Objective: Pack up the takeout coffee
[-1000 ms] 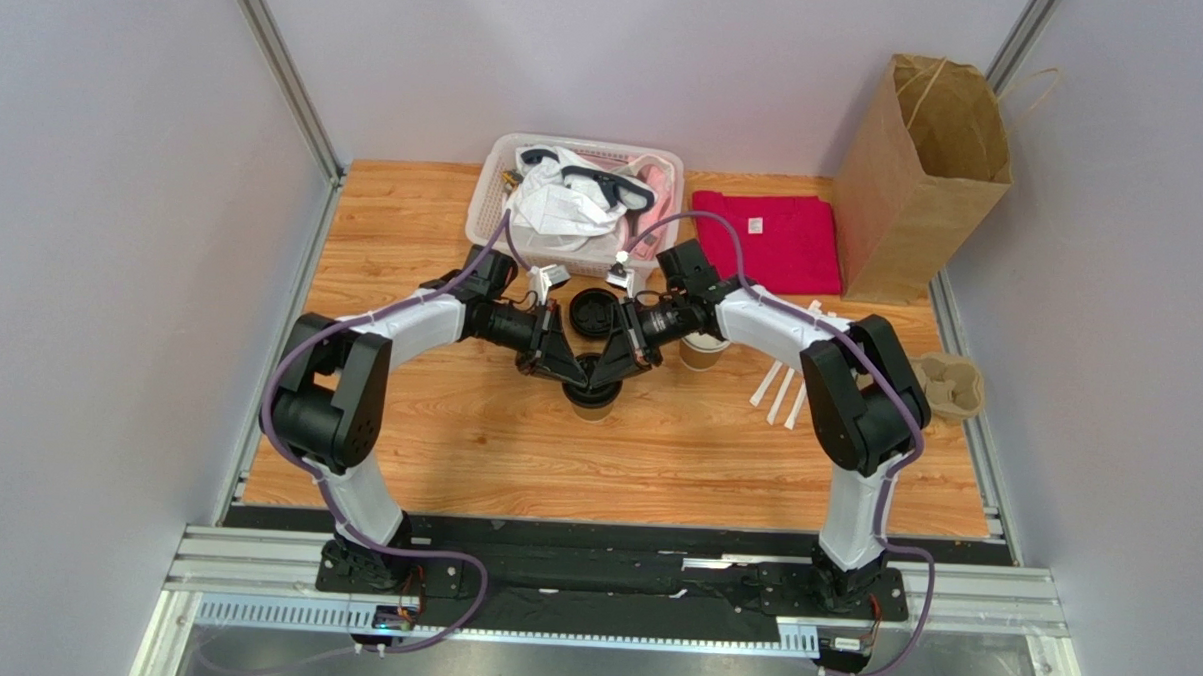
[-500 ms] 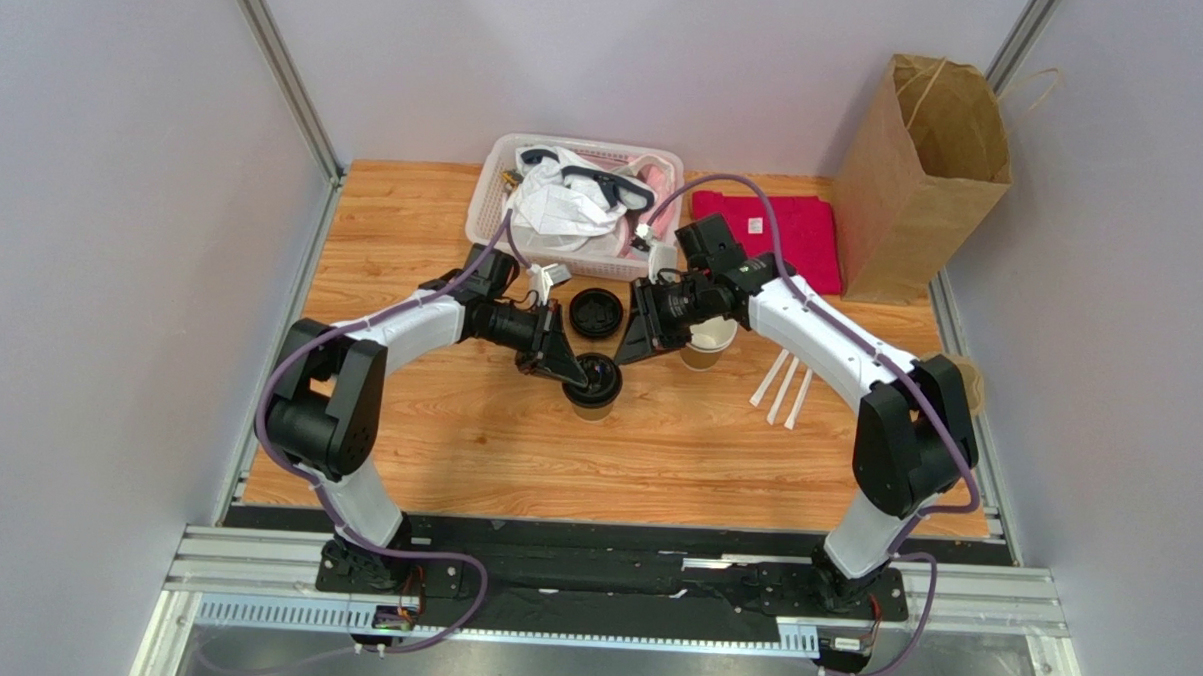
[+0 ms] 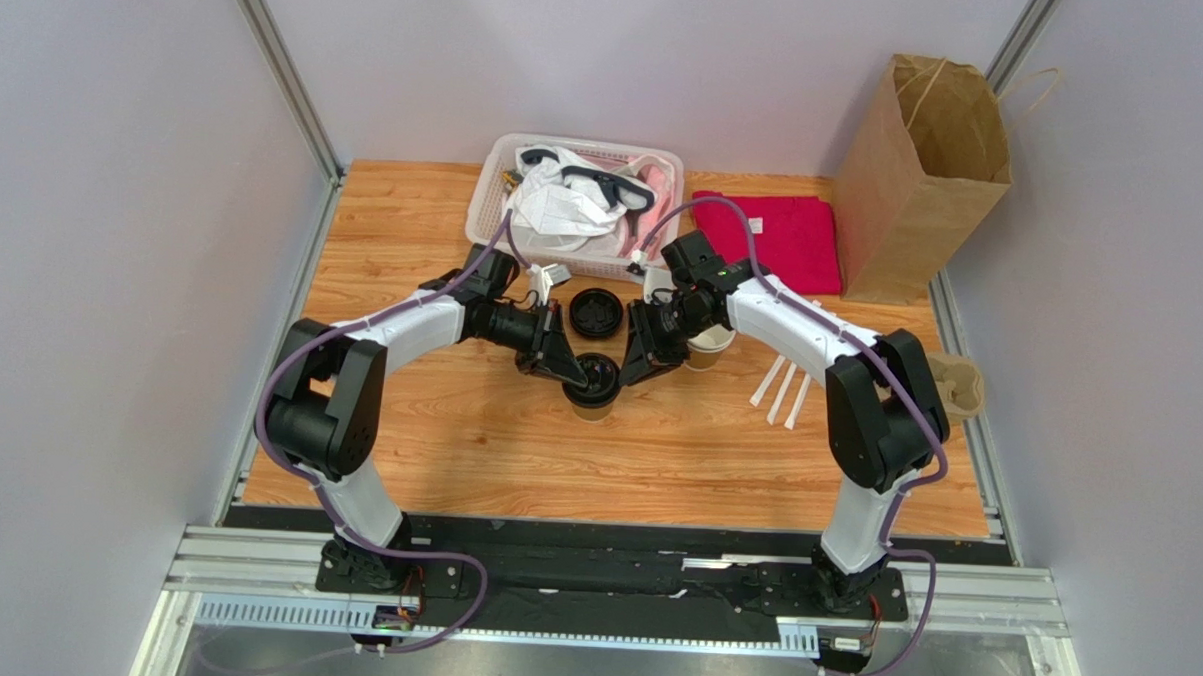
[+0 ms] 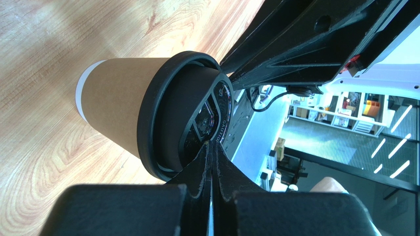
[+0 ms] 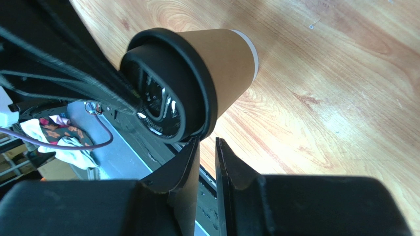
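The takeout coffee point(image 3: 592, 389) stands mid-table, a brown paper cup point(image 4: 118, 98) with a black lid point(image 4: 182, 113) on it. My left gripper point(image 3: 581, 371) is shut, and its joined fingertips point(image 4: 213, 150) rest on the lid's top. From the right, my right gripper point(image 3: 629, 363) stands at the lid's rim point(image 5: 209, 105). It is open by a narrow gap point(image 5: 207, 142) with nothing in it. In the right wrist view the left fingers point(image 5: 106, 83) reach onto the lid point(image 5: 162, 93).
A loose black lid point(image 3: 595, 311) and an uncovered paper cup point(image 3: 707, 342) sit just behind the grippers. A white basket point(image 3: 502, 177) of cloths, a red cloth point(image 3: 777, 239) and a brown paper bag point(image 3: 922, 162) are at the back. White sticks point(image 3: 783, 390) and a pulp tray point(image 3: 955, 385) lie at the right.
My right gripper pulled back from the lidded cup, opened a little, and has come back down to the lid's rim. The left gripper has stayed on the lid.
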Action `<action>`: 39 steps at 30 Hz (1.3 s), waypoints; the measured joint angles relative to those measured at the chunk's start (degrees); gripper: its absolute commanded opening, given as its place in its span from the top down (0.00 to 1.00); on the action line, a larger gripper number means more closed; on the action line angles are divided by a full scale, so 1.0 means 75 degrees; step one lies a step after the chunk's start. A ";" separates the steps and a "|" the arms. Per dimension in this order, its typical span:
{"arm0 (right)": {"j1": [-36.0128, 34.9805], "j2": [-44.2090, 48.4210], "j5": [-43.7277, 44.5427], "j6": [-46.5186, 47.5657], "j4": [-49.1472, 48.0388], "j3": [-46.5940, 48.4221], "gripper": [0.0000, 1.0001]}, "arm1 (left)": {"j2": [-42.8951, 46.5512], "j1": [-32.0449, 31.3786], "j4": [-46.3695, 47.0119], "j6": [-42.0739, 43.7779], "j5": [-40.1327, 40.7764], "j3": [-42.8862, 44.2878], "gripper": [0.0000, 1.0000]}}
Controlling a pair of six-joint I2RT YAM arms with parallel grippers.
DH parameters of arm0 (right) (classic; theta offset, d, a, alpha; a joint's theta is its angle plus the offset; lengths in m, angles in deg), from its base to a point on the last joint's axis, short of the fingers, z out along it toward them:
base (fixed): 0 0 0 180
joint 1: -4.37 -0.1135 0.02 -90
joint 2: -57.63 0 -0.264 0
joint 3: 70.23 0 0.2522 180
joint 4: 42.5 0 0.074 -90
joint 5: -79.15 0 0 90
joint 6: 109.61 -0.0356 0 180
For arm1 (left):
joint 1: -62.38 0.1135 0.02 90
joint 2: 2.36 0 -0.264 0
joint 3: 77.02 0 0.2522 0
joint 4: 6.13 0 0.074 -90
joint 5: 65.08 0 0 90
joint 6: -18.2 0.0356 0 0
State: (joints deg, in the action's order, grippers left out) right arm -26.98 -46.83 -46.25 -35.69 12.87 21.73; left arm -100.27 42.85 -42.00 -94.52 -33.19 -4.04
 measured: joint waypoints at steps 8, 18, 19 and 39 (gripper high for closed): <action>-0.0012 -0.0064 -0.0087 -0.0085 0.0000 0.0041 0.80 | 0.0000 0.0000 0.0000 0.0000 0.0003 0.0000 1.00; -0.0052 -0.0192 -0.0082 -0.0111 -0.0006 0.0119 0.93 | -0.0003 0.0003 -0.0087 0.0023 0.0017 0.0000 1.00; -0.0052 -0.0210 -0.0085 -0.0119 -0.0012 0.0131 0.94 | -0.0003 0.0003 -0.0111 0.0026 0.0017 0.0000 1.00; -0.0172 -0.0501 0.0114 0.0023 0.0283 0.0691 0.80 | -0.0213 0.0015 -0.0629 0.0201 -0.0181 0.0213 1.00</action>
State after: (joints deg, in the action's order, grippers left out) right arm -28.27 -50.59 -45.40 -35.51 14.99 26.91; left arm -101.86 42.96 -46.72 -93.01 -34.54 -2.44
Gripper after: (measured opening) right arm 0.163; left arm 0.007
